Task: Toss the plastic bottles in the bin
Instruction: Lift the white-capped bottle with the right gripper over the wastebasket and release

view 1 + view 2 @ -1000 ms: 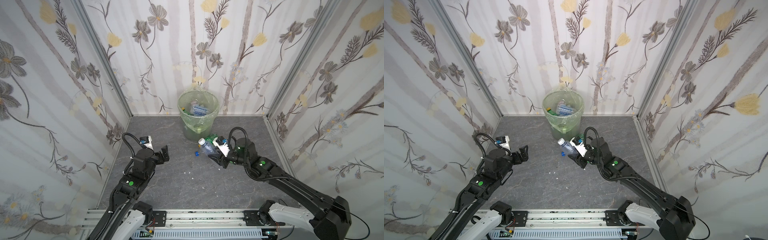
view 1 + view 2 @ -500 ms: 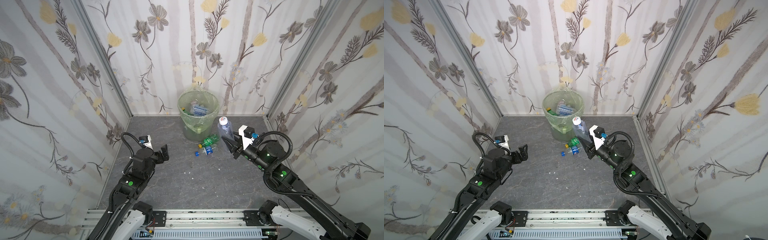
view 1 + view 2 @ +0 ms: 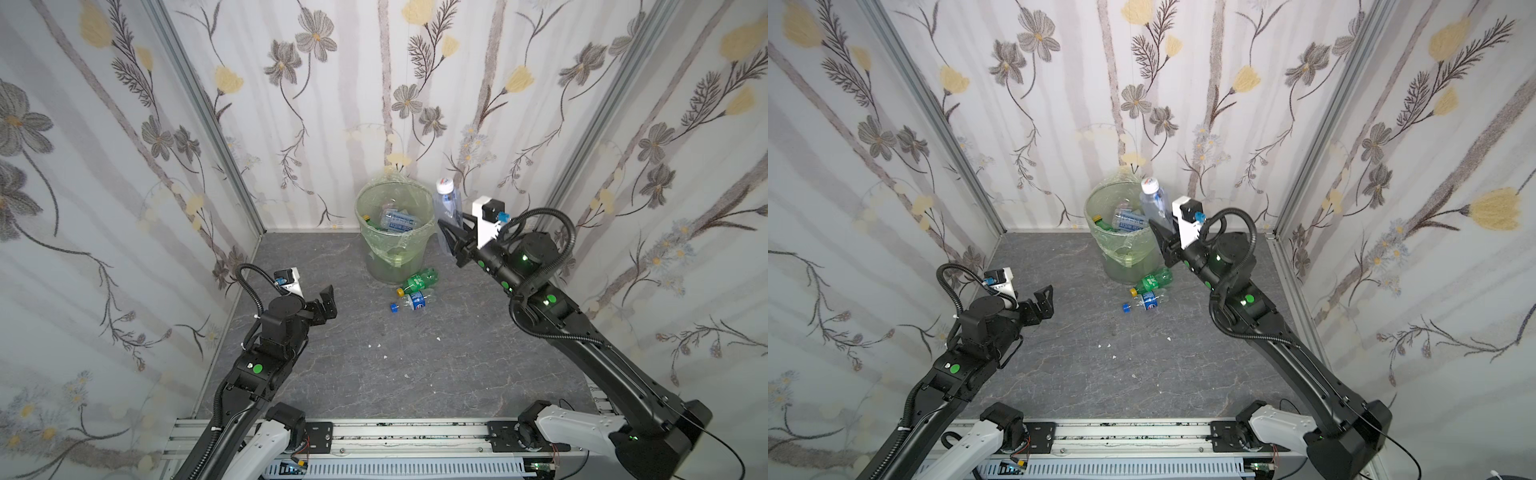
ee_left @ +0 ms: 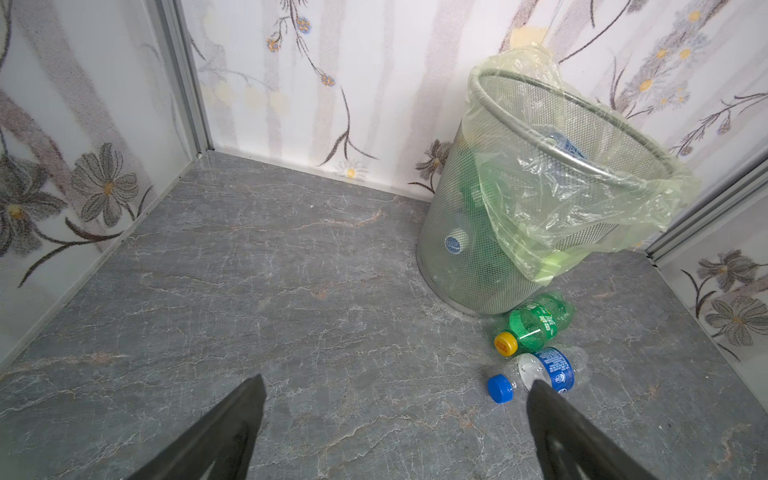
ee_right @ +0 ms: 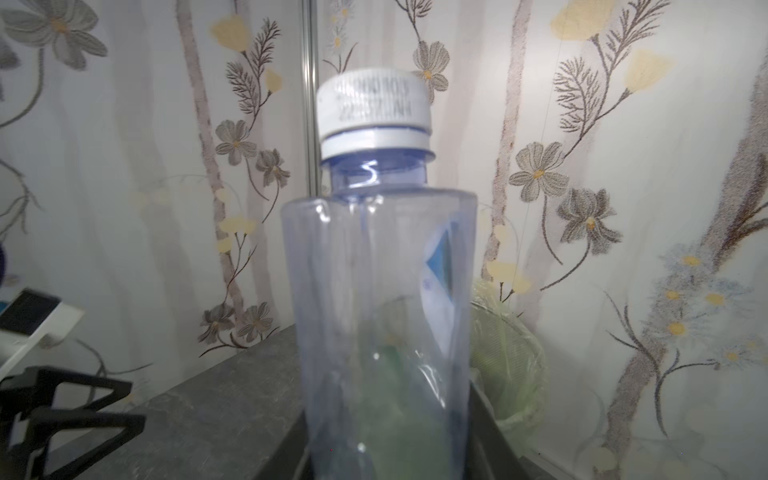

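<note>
The bin (image 3: 384, 266) (image 3: 1121, 266) stands at the back wall, lined with a light-green bag; several bottles (image 3: 397, 220) lie inside. My right gripper (image 3: 451, 227) (image 3: 1160, 232) (image 5: 386, 436) is shut on a clear white-capped bottle (image 3: 448, 208) (image 3: 1154, 208) (image 5: 382, 270), held upright just right of the bin's rim. A green yellow-capped bottle (image 3: 417, 280) (image 4: 536, 322) and a clear blue-capped bottle (image 3: 413, 301) (image 4: 544, 374) lie on the floor against the bin (image 4: 453, 216). At the left, my left gripper (image 3: 326, 301) (image 3: 1044, 301) (image 4: 395, 384) hangs open and empty.
Flower-patterned walls (image 3: 124, 187) close in the grey floor (image 3: 374, 374) on three sides. A metal rail (image 3: 395, 436) runs along the front edge. Small white scraps (image 3: 378, 345) dot the floor.
My right gripper has lifted the white-capped bottle off the floor and carried it up and back to beside the bin's rim. The left arm has not moved.
</note>
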Motion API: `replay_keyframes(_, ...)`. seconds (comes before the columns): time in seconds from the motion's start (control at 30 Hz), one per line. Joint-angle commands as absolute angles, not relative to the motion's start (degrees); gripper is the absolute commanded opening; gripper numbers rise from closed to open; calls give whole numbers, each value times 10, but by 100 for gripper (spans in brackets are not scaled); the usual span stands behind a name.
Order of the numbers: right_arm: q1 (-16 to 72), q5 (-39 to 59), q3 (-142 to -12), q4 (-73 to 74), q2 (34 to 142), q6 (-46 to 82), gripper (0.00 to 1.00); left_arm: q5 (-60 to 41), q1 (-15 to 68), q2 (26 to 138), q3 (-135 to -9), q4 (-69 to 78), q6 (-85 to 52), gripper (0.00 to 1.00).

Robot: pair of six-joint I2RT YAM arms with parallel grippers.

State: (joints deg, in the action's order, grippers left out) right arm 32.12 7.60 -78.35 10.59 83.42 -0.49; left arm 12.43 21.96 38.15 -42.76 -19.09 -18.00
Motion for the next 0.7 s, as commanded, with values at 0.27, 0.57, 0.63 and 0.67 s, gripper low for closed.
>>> replay_keyframes(0.27,281,130,-1085,-116,1106,38,87,119,220,368,-442,-176,-175,100)
replay_keyframes(0.57,279,112,-911,-75,996,18,89,113,219,402,-446,-175,-170,100)
replay_keyframes(0.63,278,109,-863,-64,970,17,89,114,219,405,-446,-174,-169,100)
replay_keyframes(0.67,278,106,-836,-58,956,18,89,115,219,406,-445,-174,-168,100)
